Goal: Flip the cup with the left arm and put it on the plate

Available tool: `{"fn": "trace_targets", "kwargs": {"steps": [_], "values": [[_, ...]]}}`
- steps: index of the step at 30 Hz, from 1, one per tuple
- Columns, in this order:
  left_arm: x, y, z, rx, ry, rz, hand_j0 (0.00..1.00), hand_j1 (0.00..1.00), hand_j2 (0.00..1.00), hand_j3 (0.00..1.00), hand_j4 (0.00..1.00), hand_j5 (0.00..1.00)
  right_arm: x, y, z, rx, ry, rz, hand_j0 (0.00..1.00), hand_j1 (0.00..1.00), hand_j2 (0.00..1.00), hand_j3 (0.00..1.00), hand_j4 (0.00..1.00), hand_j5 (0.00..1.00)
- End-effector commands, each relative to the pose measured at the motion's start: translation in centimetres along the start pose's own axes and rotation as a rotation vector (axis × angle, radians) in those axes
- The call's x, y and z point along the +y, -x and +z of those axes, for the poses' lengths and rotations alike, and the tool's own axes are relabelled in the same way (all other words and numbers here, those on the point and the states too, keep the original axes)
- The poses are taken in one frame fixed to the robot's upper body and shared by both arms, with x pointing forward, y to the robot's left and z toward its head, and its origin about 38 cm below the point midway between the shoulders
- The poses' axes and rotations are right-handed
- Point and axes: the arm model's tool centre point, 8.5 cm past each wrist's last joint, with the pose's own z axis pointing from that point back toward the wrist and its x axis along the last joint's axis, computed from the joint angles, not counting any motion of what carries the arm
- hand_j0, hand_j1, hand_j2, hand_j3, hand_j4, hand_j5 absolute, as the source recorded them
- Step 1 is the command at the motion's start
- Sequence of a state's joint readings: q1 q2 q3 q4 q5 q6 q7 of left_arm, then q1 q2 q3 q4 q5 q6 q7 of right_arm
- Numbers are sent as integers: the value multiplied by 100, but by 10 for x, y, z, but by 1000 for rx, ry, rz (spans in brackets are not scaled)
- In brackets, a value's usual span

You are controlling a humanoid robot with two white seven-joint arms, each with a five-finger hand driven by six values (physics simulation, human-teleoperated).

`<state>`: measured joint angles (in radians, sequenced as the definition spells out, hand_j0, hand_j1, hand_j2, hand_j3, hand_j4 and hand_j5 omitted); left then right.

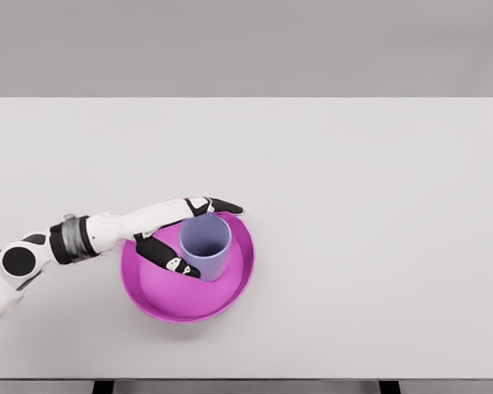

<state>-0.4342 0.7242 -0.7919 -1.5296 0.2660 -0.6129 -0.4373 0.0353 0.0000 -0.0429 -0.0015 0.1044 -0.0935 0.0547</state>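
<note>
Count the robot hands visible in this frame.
1. The left hand is at the magenta round plate, fingers around the lavender cup standing open-end up on it. The right arm is out of view.

A pale lavender-blue, smooth-walled plastic cup (205, 246) is seen standing upright, mouth open to the top, no handle visible. It is set inside a round, shallow magenta plate with a raised rim (238, 283), slightly above and right of the plate's centre, its base on the plate's floor. The cup is flanked by black-tipped fingers: one along its upper rim, another against its lower-left wall. The plate is laid flat on the white worktop (378, 205), left of centre, near the front edge.
</note>
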Motion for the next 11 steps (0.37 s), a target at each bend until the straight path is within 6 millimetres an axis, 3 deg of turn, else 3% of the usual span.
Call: {"fn": "trace_targets", "kwargs": {"steps": [1,2,6,8,9,10,11], "values": [[39,-5,35,60,-81,-67,99,99,99,99,99,99,0,0,0,0,0,0,100,100,100,100,100,100],[41,-3,46,83,-89,-70,100,100,100,100,100,100,0,0,0,0,0,0,100,100,100,100,100,100],[47,-4,54,103,-91,-86,100,100,100,100,100,100,0,0,0,0,1,0,100,100,100,100,100,100],[64,-10,62,107,-132,-122,100,100,100,100,100,100,0,0,0,0,0,0,100,100,100,100,100,100],[74,-11,72,123,-159,-138,100,100,100,100,100,100,0,0,0,0,0,0,100,100,100,100,100,100],[82,-9,102,189,-201,-152,100,100,100,100,100,100,0,0,0,0,0,0,100,100,100,100,100,100],[87,-9,118,217,-239,-160,100,100,100,100,100,100,0,0,0,0,0,0,100,100,100,100,100,100]]}}
